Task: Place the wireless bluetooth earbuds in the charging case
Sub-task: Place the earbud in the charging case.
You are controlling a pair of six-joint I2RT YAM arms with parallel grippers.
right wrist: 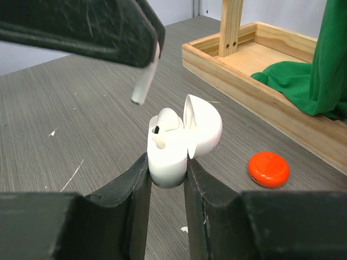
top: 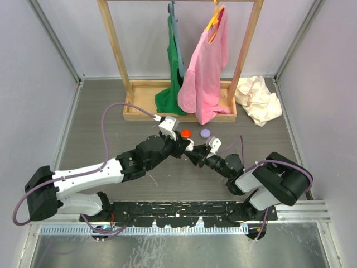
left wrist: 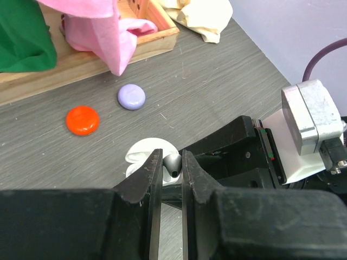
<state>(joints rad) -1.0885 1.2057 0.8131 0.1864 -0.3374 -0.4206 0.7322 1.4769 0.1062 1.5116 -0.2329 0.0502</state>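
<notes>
My right gripper (right wrist: 167, 162) is shut on a white charging case (right wrist: 168, 160) and holds it upright above the table, lid (right wrist: 205, 127) open. One white earbud (right wrist: 167, 120) sits in the case. My left gripper (left wrist: 172, 158) is shut on a second earbud (left wrist: 172, 164), whose white stem (right wrist: 142, 86) hangs from the left fingers (right wrist: 108, 30) just above and left of the case. The case also shows in the left wrist view (left wrist: 142, 151), right below the left fingertips. In the top view the two grippers meet at the table's middle, around the case (top: 189, 146).
An orange disc (top: 185, 133) and a lilac disc (top: 205, 133) lie just beyond the grippers. A wooden clothes rack base (top: 139, 106) with a green garment (top: 174, 84) and a pink one (top: 207, 72) stands behind. A cream cloth (top: 257, 100) lies at the back right.
</notes>
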